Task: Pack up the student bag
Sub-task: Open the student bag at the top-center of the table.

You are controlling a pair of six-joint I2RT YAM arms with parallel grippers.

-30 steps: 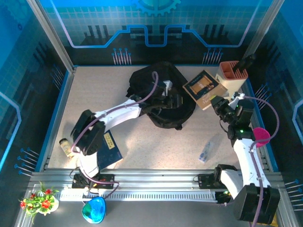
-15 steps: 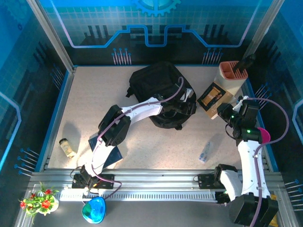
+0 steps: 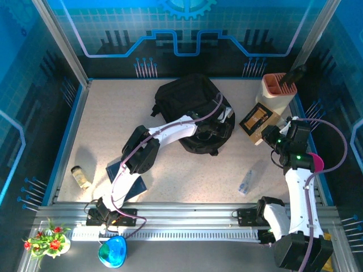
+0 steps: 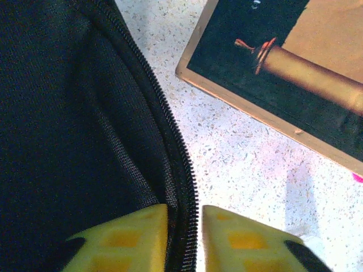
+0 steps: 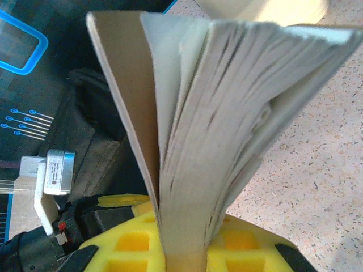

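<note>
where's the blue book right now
In the top view the blue book lies flat on the table at the front left, partly under the left arm, just right of the small jar.

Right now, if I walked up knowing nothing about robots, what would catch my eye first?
The big black student bag, slumped at the far middle of the table, draws the eye first. The left gripper is closing on the zipper edge on the bag's right side. Just to the right, the right gripper holds up a thick book, its cover and pages fanned apart.
</note>
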